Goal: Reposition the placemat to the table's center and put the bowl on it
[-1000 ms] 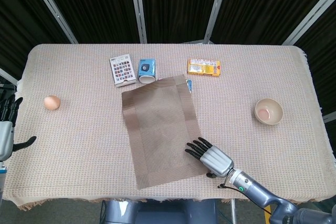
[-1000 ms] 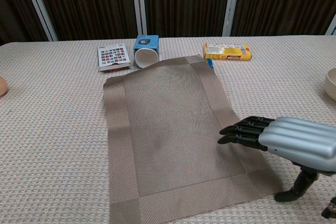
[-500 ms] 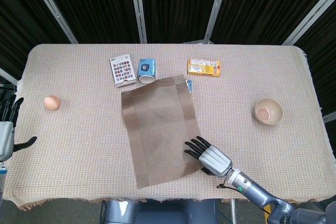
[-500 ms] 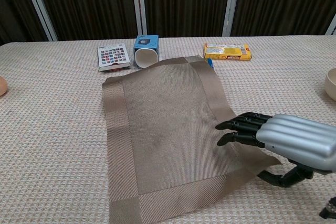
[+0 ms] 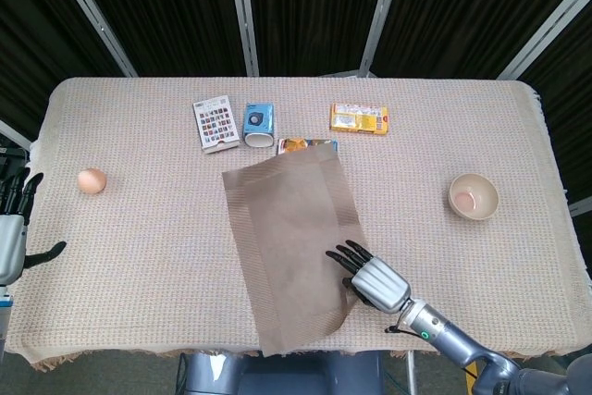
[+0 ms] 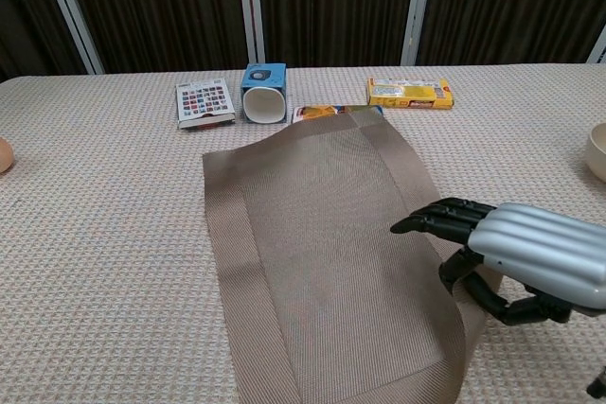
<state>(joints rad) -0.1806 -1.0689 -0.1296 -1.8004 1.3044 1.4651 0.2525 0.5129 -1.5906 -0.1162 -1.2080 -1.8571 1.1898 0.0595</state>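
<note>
at five o'clock on the bench (image 5: 139, 228), the right robot hand (image 5: 375, 281) clamps the mat (image 5: 291, 238) edge, mid-reposition; next, set it flat, then fetch the bowl (image 5: 474, 197) at three.

Beige woven-cloth table (image 5: 148, 228) carries: brown woven placemat (image 5: 287, 228), tan bowl (image 5: 474, 196), egg (image 5: 91, 180), white cup (image 5: 259, 125), yellow packet (image 5: 361, 118), patterned card box (image 5: 215, 123).

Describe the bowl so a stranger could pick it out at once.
Start at the brown placemat in the middle of the table, then look toward the table's right side. The bowl sits alone there on the cloth, apart from the boxes along the far edge. It is the only round, open, beige dish, pinkish inside.
</note>
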